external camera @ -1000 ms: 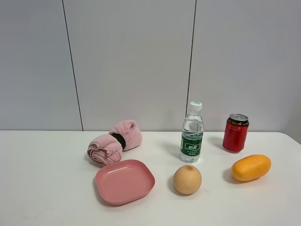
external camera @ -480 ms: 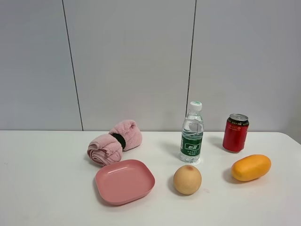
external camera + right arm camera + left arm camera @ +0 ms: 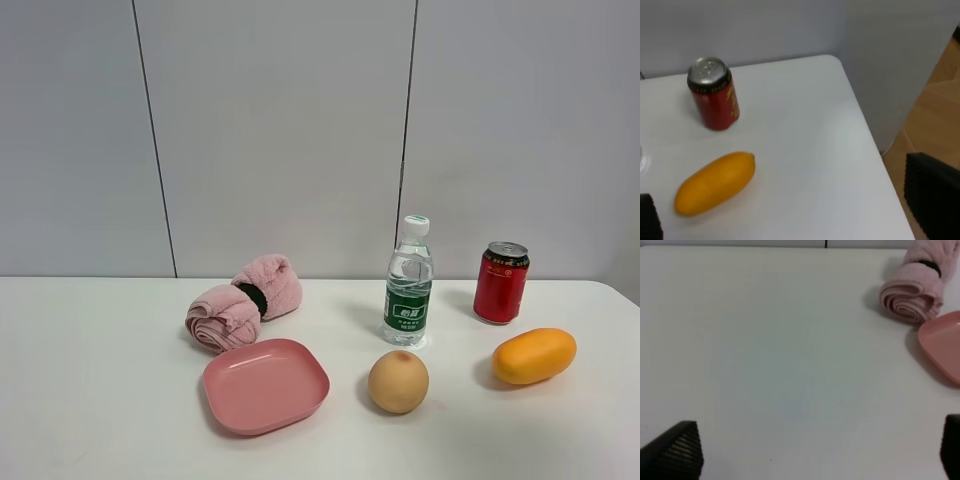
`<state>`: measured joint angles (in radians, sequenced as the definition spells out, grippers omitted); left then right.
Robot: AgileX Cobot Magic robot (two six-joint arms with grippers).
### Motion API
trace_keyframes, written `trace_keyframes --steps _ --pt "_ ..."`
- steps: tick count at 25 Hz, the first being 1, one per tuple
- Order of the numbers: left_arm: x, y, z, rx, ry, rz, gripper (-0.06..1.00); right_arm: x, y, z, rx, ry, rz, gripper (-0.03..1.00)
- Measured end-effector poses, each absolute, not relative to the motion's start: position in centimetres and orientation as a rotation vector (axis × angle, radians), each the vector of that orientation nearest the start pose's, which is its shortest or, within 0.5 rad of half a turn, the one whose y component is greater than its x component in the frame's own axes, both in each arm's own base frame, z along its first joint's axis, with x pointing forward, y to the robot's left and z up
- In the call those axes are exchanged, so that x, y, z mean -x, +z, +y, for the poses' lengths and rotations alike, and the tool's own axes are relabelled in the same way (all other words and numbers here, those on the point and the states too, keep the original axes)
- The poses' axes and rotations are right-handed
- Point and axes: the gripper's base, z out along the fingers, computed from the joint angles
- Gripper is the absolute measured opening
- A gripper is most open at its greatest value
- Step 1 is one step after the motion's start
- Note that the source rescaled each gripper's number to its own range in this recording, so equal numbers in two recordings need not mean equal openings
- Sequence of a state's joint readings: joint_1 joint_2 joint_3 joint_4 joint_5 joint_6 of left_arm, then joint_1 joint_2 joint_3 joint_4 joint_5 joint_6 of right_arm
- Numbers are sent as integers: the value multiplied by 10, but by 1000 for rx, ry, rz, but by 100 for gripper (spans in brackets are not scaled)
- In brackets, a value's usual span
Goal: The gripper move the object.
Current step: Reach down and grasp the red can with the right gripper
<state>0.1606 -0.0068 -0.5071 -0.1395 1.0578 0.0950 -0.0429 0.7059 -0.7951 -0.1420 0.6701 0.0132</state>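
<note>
Small red drink can (image 3: pixel 713 94) with a silver top stood upright, well ahead of the right gripper (image 3: pixel 790 212), past the oval orange fruit (image 3: pixel 715 182). Jaws hung apart, seemingly wide. The smart approach looked high over the fruit, then squarely around the can's middle.

Layout on the white bench (image 3: pixel 100 400)
The small red drink can (image 3: pixel 501 283) stands right of the clear plastic water bottle (image 3: pixel 408 283), behind the oval orange mango (image 3: pixel 534 356).

Small red can (image 3: pixel 501 283), silver top, black band, upright, rear right
</note>
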Motion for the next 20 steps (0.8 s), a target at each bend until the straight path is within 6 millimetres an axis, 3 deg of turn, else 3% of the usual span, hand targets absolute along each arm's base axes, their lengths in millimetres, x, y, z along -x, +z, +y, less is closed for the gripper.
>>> trace_keyframes --steps 5,11,15,20 --pt "5 280 -12 59 -4 2019 100 -213 361 -17 43 -200 2109 100" --pt "5 280 -12 59 -4 2019 100 -307 335 -20 60 -184 2208 100" --pt "5 280 -12 59 -4 2019 100 -351 306 -19 11 -105 2261 100" --pt "5 280 -12 59 -5 2019 100 -385 271 -10 -10 -25 2303 100"
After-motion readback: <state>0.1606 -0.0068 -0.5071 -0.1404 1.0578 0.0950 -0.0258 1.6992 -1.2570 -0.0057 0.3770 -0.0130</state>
